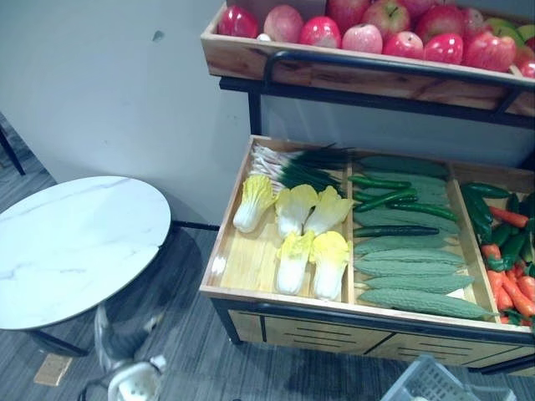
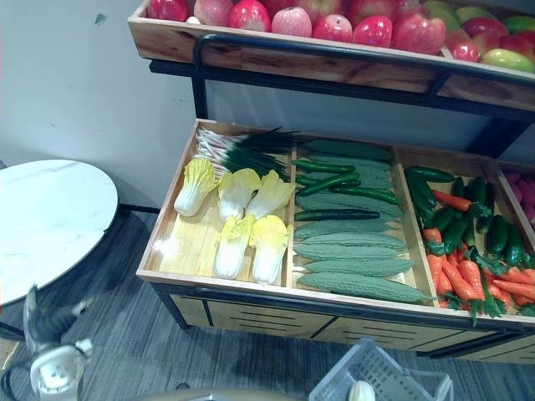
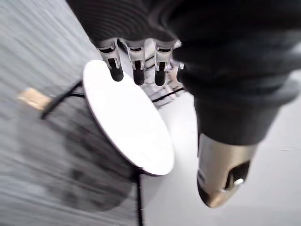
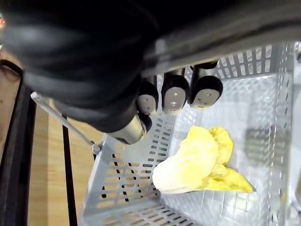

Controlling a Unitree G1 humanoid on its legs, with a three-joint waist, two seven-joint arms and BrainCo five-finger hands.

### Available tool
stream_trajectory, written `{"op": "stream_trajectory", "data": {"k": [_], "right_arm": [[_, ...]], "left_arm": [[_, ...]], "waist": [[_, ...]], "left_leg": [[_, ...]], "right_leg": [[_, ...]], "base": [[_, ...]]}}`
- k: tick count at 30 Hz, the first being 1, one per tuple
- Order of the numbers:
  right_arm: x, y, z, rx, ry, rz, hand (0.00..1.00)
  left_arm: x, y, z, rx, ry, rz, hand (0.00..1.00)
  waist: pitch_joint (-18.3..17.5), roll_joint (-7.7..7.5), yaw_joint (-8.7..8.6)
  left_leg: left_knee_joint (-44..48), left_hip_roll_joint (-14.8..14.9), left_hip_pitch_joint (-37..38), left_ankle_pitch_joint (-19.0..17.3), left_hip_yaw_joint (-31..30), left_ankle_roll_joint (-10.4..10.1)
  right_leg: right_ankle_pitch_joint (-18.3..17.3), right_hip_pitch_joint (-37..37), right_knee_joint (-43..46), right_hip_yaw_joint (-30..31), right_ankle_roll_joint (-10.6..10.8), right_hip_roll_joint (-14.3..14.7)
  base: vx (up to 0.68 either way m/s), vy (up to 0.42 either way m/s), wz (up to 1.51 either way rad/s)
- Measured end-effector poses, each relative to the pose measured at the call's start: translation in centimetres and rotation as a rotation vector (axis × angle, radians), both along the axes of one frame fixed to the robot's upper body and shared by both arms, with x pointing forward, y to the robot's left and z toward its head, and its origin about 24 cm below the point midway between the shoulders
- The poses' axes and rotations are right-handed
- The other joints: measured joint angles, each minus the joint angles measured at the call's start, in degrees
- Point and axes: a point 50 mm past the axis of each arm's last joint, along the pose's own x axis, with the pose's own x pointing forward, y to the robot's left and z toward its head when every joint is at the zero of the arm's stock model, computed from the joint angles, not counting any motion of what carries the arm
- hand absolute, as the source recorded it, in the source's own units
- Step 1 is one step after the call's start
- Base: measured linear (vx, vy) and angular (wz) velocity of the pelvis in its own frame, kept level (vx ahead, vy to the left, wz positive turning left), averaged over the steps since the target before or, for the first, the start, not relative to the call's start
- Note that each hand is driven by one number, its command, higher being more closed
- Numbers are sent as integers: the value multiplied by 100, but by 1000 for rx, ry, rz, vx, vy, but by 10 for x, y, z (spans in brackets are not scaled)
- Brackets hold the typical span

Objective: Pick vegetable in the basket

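Note:
A grey plastic basket (image 4: 263, 108) hangs under my right hand (image 4: 174, 96), whose fingers are curled round its handle. One yellow napa cabbage (image 4: 197, 162) lies on the basket's floor. The basket (image 2: 359, 368) also shows at the bottom of the right eye view, below the stand's front edge. Several more napa cabbages (image 1: 292, 234) lie in the left compartment of the wooden vegetable crate (image 1: 242, 280), with spring onions (image 1: 292, 163) behind them. My left hand (image 3: 136, 66) hangs open and holds nothing, in front of the round white table (image 3: 127, 122).
The crate's middle compartment holds bitter gourds (image 1: 410, 267) and green chillies (image 1: 384, 196); the right one holds carrots (image 1: 514, 288) and cucumbers (image 1: 481, 209). An upper shelf carries apples (image 1: 376, 29). The round marble-top table (image 1: 75, 242) stands left of the stand.

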Motion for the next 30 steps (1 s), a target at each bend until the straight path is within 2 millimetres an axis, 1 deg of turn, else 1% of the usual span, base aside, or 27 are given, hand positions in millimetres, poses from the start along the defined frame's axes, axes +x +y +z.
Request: {"op": "stream_trajectory", "data": {"k": [1, 2, 3, 5, 6, 7, 9, 12, 15, 18, 21, 22, 23, 24, 25, 26, 27, 28, 29, 30], "right_arm": [[1, 0, 0, 1, -1, 7, 100], [2, 1, 0, 2, -1, 9, 100], [3, 1, 0, 1, -2, 10, 100], [7, 2, -1, 0, 1, 22, 100], [7, 2, -1, -5, 6, 23, 100], [10, -1, 0, -13, 7, 40, 100], [15, -5, 2, -25, 12, 90, 100], [19, -8, 3, -35, 22, 139, 100], [26, -8, 3, -38, 30, 195, 100], [24, -7, 2, -30, 44, 207, 100], [23, -7, 2, -26, 50, 204, 100], [25, -7, 2, -25, 46, 203, 100], [29, -6, 2, -24, 37, 205, 100], [35, -7, 2, -27, 24, 208, 100], [37, -8, 2, -30, 18, 209, 100], [40, -9, 3, -33, 12, 207, 100], [41, -9, 3, -35, 8, 203, 100], [42, -9, 4, -35, 4, 204, 100], [44, -6, 2, -26, 0, 204, 100], [50, -1, 1, -16, -19, 207, 100]], "left_arm": [[-15, 0, -16, -43, 80, 35, 0], [-32, -2, -31, -91, 157, 74, 0], [-40, -4, -38, -117, 196, 89, 0], [-70, -14, -61, -229, 353, 118, 0], [-77, -16, -66, -253, 385, 123, 0], [-90, -21, -73, -305, 445, 130, 0], [-106, -29, -80, -386, 519, 108, 0], [-107, -38, -86, -448, 558, 37, 0], [-95, -47, -89, -489, 560, -53, 0], [-88, -54, -91, -510, 554, -99, 0], [-85, -60, -93, -531, 546, -114, 0], [-84, -62, -94, -533, 550, -128, 0], [-81, -63, -94, -532, 547, -137, 0], [-81, -64, -94, -533, 546, -141, 0], [-80, -64, -94, -540, 537, -135, 0], [-77, -66, -94, -548, 524, -134, 0], [-74, -67, -94, -547, 523, -147, 0], [-68, -68, -95, -545, 520, -167, 0], [-67, -69, -95, -540, 525, -182, 0], [-65, -69, -94, -532, 531, -200, 0]], "waist": [[-11, -8, -1], [-60, 20, -11], [-74, 26, -15], [-93, 54, -31], [-97, 60, -43], [-103, 72, -88], [-97, 101, -188], [-84, 114, -197], [-42, 140, -307], [-15, 135, -312], [-7, 133, -310], [27, 115, -307], [144, 51, -304], [265, 81, -297], [301, 55, -298], [406, 101, -303], [471, 130, -304], [571, 162, -298], [604, 167, -299], [681, 177, -297]], "left_leg": [[-18, -8, 60, -3, -1, -2], [-47, -12, 69, -5, 0, -4], [-59, -15, 66, -7, -2, -5], [-50, -17, 68, -30, -6, -8], [-49, -18, 68, -35, -5, -9], [-48, -20, 73, -35, 8, -10], [-47, -15, 161, -31, 96, -21], [-47, -14, 248, -69, 190, -30], [-47, -9, 311, -94, 273, -40], [-48, -9, 371, -115, 297, -49], [-49, -6, 395, -145, 303, -86], [57, -4, 384, -213, 320, -83], [454, 8, 323, -435, 341, -82], [967, 50, 167, -709, 360, -55], [1214, 74, 90, -848, 359, -49], [1729, 128, -91, -1141, 350, -50], [1973, 159, -186, -1296, 328, -33], [2448, 187, -366, -1579, 304, 28], [2742, 211, -489, -1754, 318, 91], [2894, 279, -508, -1834, 482, 114]], "right_leg": [[0, 43, -34, -12, 0, -1], [-1, 52, -65, -19, 2, 1], [-1, 53, -77, -23, 2, 1], [-1, 54, -113, -14, 3, 4], [0, 49, -115, -7, 3, 4], [0, 40, -115, 15, 3, 4], [8, 51, -104, 101, 15, 4], [11, 62, -102, 205, 21, 3], [6, 59, -94, 280, 12, 5], [-3, 98, -92, 307, 11, 4], [-18, 110, -75, 314, 26, 2], [-45, 111, -32, 341, 33, -8], [-97, 134, 81, 409, 29, -34], [-159, 125, 207, 484, 29, -45], [-190, 126, 263, 507, 50, -46], [-291, 86, 455, 517, 54, -58], [-362, 35, 613, 532, 58, -71], [-494, -118, 971, 615, 69, -123], [-506, -269, 1305, 729, 100, -171], [-406, -523, 1709, 983, -24, -159]], "base": [[0, 0, 0], [0, 0, 0], [33, -12, -1], [45, -13, -3], [47, -13, -6], [48, -12, -6], [51, -11, -20], [25, -8, -19], [4, -10, -13], [-3, -6, -5], [0, -3, -1], [-2, -2, -13], [-25, 7, -23], [-31, 13, -24], [-38, 23, -18], [-21, 33, -9], [-40, 78, -11], [-48, 121, -17], [-81, 189, -38], [-56, 140, -49]]}}
